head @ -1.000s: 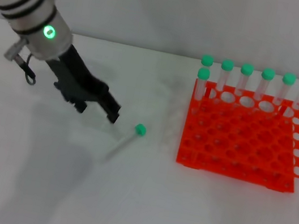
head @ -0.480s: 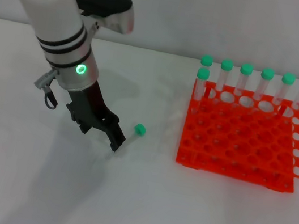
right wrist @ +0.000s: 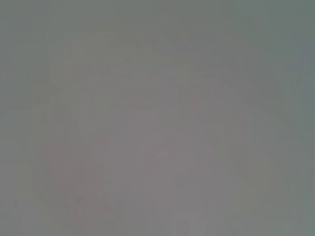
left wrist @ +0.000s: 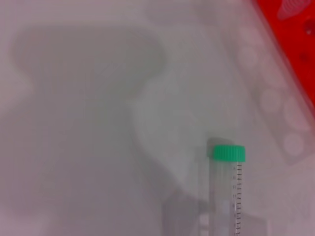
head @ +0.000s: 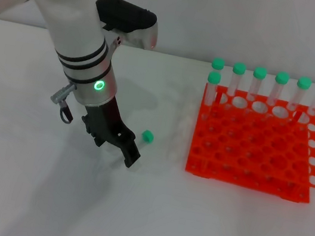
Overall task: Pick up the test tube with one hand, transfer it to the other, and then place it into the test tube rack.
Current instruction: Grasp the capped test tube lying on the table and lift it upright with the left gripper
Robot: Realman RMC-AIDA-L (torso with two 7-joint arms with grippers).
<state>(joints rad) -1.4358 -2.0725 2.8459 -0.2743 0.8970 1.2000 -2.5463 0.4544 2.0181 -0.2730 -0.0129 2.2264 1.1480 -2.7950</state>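
The test tube [head: 148,136] lies on the white table left of the rack; in the head view only its green cap shows, its clear body hidden under my left gripper. My left gripper [head: 128,154], black on a thick white arm with black rings and a green light, is low over the tube's body and looks open, not closed on it. In the left wrist view the tube [left wrist: 225,191] lies close below the camera, cap pointing away. The orange-red test tube rack [head: 252,147] stands at the right. My right gripper is out of view; its wrist view shows only blank grey.
Several other green-capped tubes [head: 258,80] stand upright in the rack's back row, and one more [head: 213,86] stands just in front at its left end. A corner of the rack [left wrist: 290,19] shows in the left wrist view. A pale wall runs behind the table.
My left arm has swung right and down, bringing the gripper from left of the tube to over its body. The tube's cap has not moved.
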